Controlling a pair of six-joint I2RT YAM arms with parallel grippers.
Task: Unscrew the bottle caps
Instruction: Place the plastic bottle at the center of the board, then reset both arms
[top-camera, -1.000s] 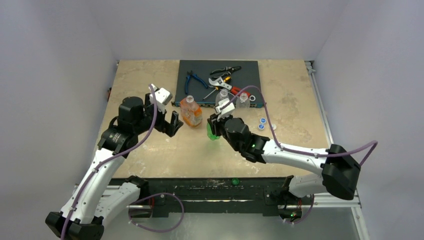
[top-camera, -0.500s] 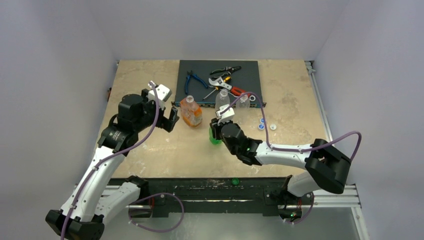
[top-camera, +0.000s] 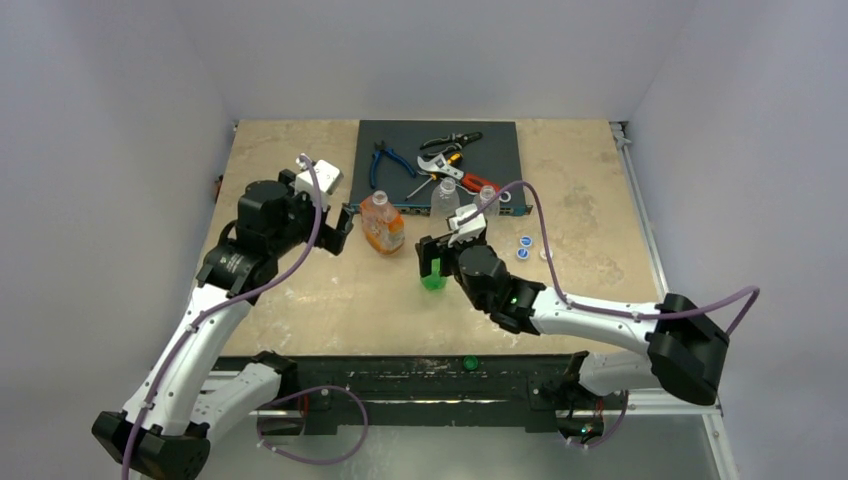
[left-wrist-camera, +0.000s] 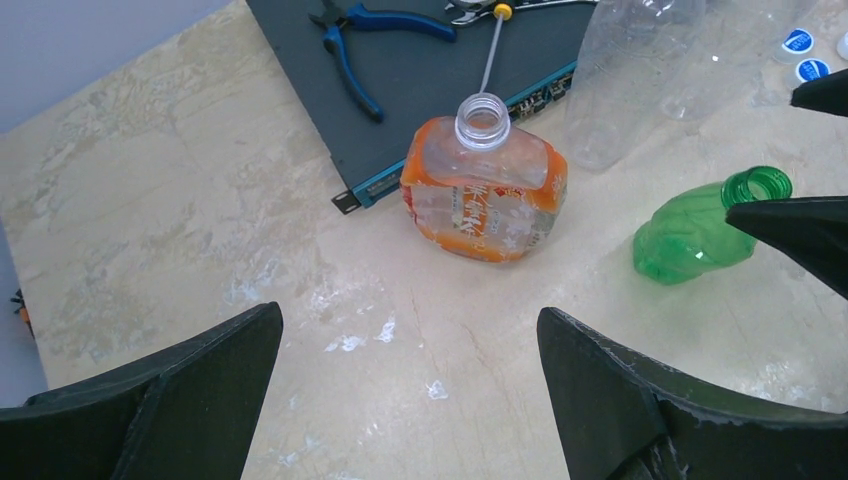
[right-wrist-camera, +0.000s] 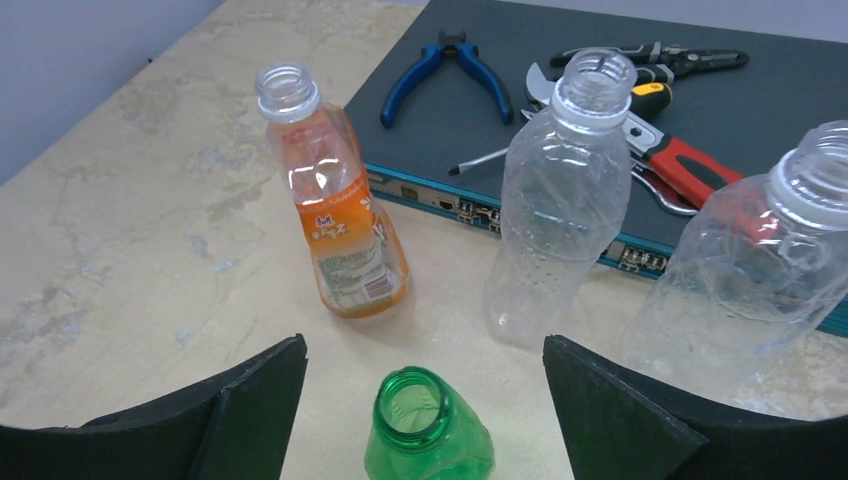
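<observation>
The green bottle (right-wrist-camera: 430, 440) stands upright between the fingers of my right gripper (right-wrist-camera: 424, 350), which is open and does not touch it. Its mouth (left-wrist-camera: 757, 185) has no cap on it. To its left the orange-label bottle (top-camera: 381, 226) stands with a bare neck (left-wrist-camera: 482, 113). Two clear crinkled bottles (right-wrist-camera: 570, 200) (right-wrist-camera: 760, 290), also uncapped, stand by the dark box. Three bottle caps (top-camera: 524, 240) (top-camera: 521, 253) (top-camera: 545, 254) lie on the table to the right. My left gripper (top-camera: 340, 228) hangs open and empty, left of the orange-label bottle.
A dark flat network box (top-camera: 400, 150) sits at the back with blue pliers (top-camera: 385, 158), a wrench (top-camera: 440, 162), a screwdriver and other tools on it. Walls close in on the left, back and right sides of the table.
My right gripper has opened around the green bottle's neck, and the arm has swung slightly right. My left gripper has drawn back a little to the left of the orange-label bottle.
</observation>
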